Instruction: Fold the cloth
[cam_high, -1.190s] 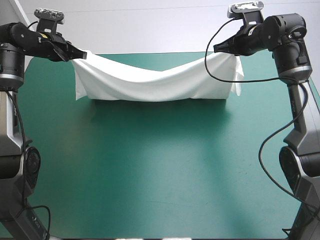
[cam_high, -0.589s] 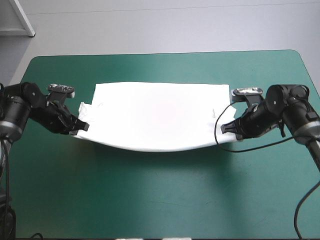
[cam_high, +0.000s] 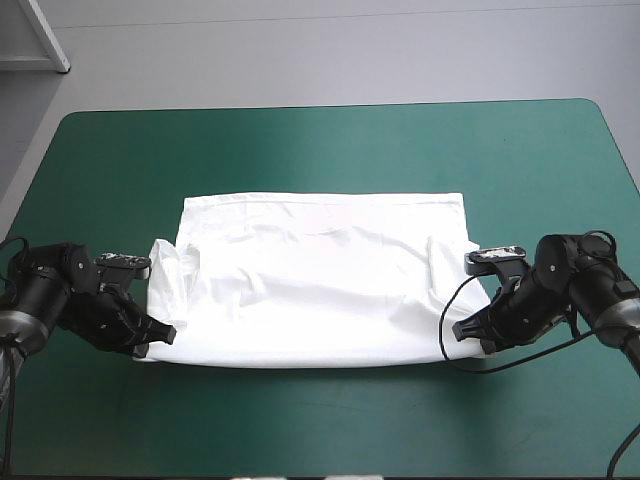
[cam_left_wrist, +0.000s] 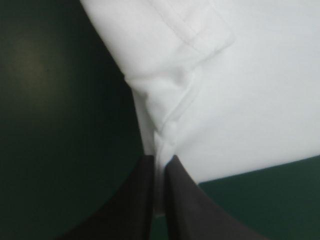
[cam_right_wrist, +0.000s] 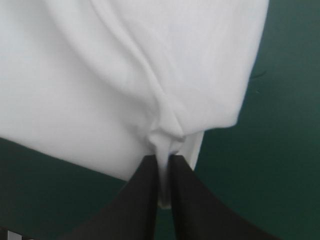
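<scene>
The white T-shirt (cam_high: 320, 275) lies across the middle of the teal-green table, its near edge still held up, sleeves tucked in at both sides. My left gripper (cam_high: 160, 336) is low at its near left corner, shut on the T-shirt. The left wrist view shows the T-shirt (cam_left_wrist: 225, 85) pinched between the black fingers (cam_left_wrist: 182, 192) of that gripper (cam_left_wrist: 161, 162), a sleeve hem just ahead. My right gripper (cam_high: 462, 332) holds the near right corner, shut on the T-shirt. In the right wrist view the T-shirt (cam_right_wrist: 125, 70) gathers into folds at the right gripper (cam_right_wrist: 163, 159).
Bare teal-green cover (cam_high: 320, 420) runs along the near edge in front of the T-shirt and beyond it toward the far edge. A white frame leg (cam_high: 45, 35) stands off the table's far left corner.
Earlier both grippers held the T-shirt hanging high near the far edge. They brought it down and toward the near edge, and the cloth's far part now lies on the table, its near edge still held just above it.
</scene>
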